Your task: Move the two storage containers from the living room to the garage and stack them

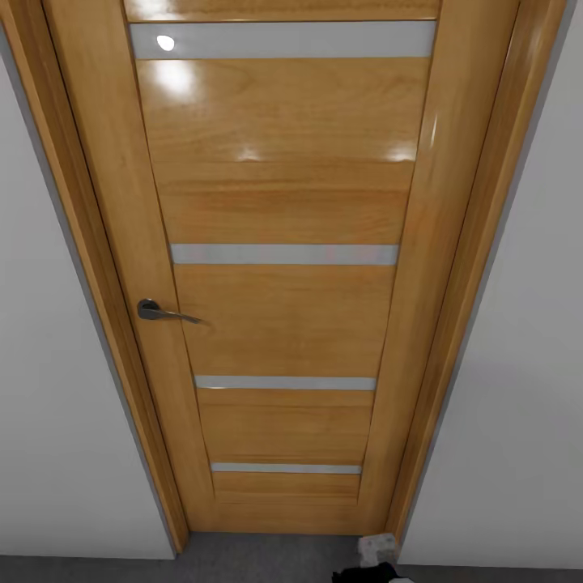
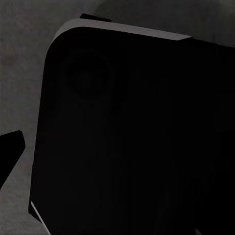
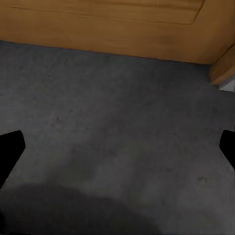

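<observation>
A: Where the head view faces forward, what is listed?

B: One closed wooden door [image 1: 283, 267], glossy, with four pale horizontal strips; one grey lever handle [image 1: 162, 312] at its left side; white walls [image 1: 65, 405] on both sides; grey floor [image 1: 267, 559] at the foot.

A: End effectors?

B: Right end effector [image 3: 117, 147]: open, dark fingertips [image 3: 10, 149] set wide over speckled concrete, near the door's bottom edge. Left end effector: one fingertip [image 2: 11, 147] seen beside a large black housing [image 2: 127, 137]; state cannot be told.

A: Storage containers?

B: Not listed here.
</observation>
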`<state>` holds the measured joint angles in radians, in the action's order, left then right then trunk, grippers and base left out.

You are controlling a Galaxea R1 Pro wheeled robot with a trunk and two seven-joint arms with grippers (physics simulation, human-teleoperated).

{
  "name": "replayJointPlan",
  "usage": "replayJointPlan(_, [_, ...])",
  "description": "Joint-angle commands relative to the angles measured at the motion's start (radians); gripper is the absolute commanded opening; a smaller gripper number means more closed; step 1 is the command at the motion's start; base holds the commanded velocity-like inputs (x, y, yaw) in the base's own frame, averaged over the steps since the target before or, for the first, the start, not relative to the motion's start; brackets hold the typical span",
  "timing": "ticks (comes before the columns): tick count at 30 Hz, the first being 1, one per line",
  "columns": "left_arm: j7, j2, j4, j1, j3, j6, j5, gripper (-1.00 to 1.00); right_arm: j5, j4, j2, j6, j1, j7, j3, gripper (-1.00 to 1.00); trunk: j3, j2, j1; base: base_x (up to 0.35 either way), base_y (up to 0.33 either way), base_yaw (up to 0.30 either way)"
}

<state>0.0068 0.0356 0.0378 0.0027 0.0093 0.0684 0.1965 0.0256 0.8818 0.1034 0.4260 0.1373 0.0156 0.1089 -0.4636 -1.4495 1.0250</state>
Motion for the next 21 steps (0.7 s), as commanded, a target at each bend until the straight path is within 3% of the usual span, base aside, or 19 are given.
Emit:
replayJointPlan(1, [0.001, 0.0, 0.002, 0.0, 0.0, 0.002, 0.005, 1.0, 0.004, 0.006, 0.007, 0.026, 0.028, 0.001, 0.011, 1.0, -0.001, -0.001, 0.0, 0.0, 0.0, 0.0])
replayJointPlan(6, [0.001, 0.0, 0.001, 0.0, 0.001, 0.002, 0.005, 1.0, 0.008, 0.013, 0.063, 0.098, 0.133, 0.001, 0.027, 1.0, -0.001, -0.001, 0.0, 0.0, 0.0, 0.0])
replayJointPlan(7, [0.001, 0.0, 0.001, 0.0, 0.001, 0.002, 0.004, 1.0, 0.007, 0.023, 0.071, 0.127, 0.177, 0.001, 0.029, 1.0, -0.001, -0.001, 0.0, 0.0, 0.0, 0.0])
replayJointPlan(13, [0.001, 0.0, 0.001, 0.0, 0.001, 0.002, 0.004, 1.0, 0.006, 0.099, 0.071, 0.235, 0.226, -0.006, 0.034, 1.0, -0.001, -0.001, 0.0, 0.0, 0.0, 0.0])
replayJointPlan(21, [0.002, -0.001, -0.001, 0.0, 0.001, 0.051, 0.006, 1.0, 0.016, 0.11, 0.071, 0.254, 0.228, -0.008, 0.035, 1.0, -0.001, -0.001, 0.0, 0.0, 0.0, 0.0])
